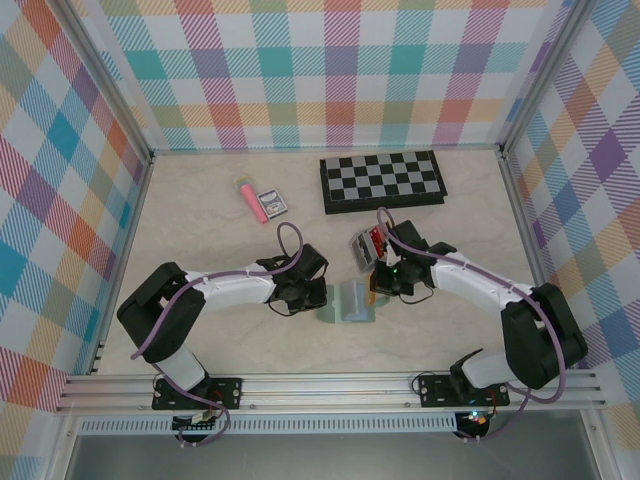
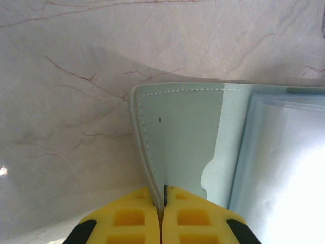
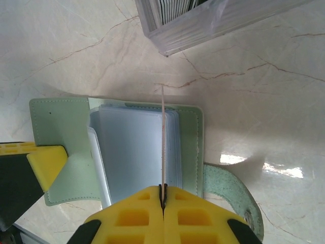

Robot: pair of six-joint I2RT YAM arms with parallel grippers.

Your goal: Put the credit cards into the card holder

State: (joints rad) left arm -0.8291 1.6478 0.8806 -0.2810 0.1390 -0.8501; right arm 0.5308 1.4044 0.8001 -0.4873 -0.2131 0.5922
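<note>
Left pincer (image 2: 162,195): yellow fingers (image 2: 129,216) pressed together, clamped on the outer edge of the card holder's left cover. Cover stands tilted up off the tabletop (image 2: 61,101).

Right pincer (image 3: 163,190): fingers together, clamped on the lower edge of one credit card (image 3: 162,137). Card is seen edge-on, a thin pale orange line, upright over the clear inner pockets. Whether its far edge has entered a pocket cannot be told.

Card holder (image 3: 190,137): sage green, lying open on the tabletop at centre, between the two pincers and just in front of them. Closing tab (image 3: 228,193) lies flat on the marble to its right. One finger of the left pincer shows at the left flap.

Overhead view confirms this: left pincer (image 1: 318,293) at the holder's left side, right pincer (image 1: 378,285) at its right, card holder (image 1: 350,303) between.

Just beyond the holder: clear slotted rack (image 1: 366,247) with upright cards (image 1: 376,238), one red.

Farther left: pink pen (image 1: 247,198), with a small dark packet (image 1: 271,204) just beside it.

Farthest, near the back wall: black-and-white chessboard (image 1: 382,181), lying flat.
</note>
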